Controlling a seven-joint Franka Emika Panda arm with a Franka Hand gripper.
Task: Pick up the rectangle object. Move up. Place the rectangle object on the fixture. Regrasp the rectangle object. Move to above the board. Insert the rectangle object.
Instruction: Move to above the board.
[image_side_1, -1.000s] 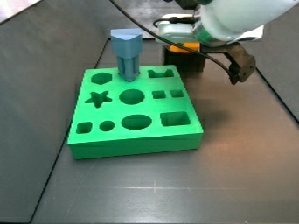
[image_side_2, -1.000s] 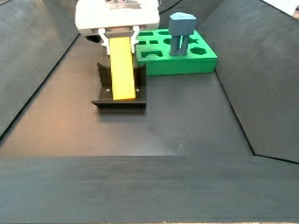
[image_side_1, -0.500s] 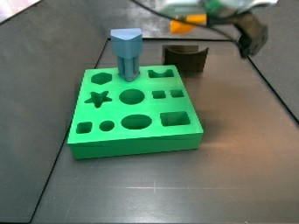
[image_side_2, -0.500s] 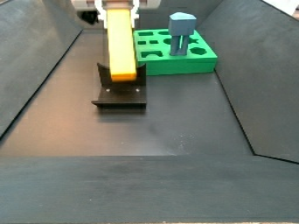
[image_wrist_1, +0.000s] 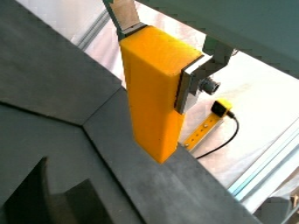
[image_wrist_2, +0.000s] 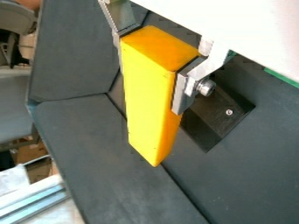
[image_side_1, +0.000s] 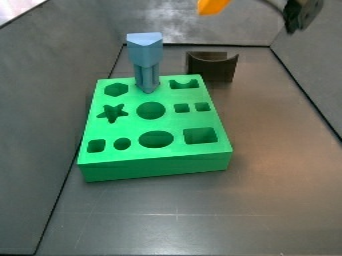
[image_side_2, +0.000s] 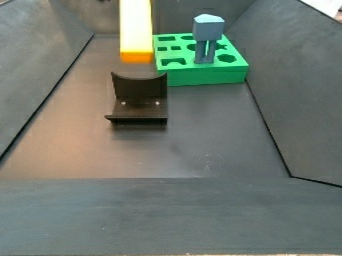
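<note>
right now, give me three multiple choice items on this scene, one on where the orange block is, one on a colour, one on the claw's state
1. Where is the rectangle object?
A. lying on the board
B. held up in the air above the fixture
C. resting in the fixture's notch

2. What colour is the peg standing on the board?
A. red
B. blue
C. white

3. What is the claw doing?
A. shut on the rectangle object
B. open and empty
C. pressing on the peg

Answers:
1 B: in a side view the block hangs clear above the fixture.
2 B: the peg is blue, upright on the green board.
3 A: in both wrist views the claw has its fingers against the block's sides.
</note>
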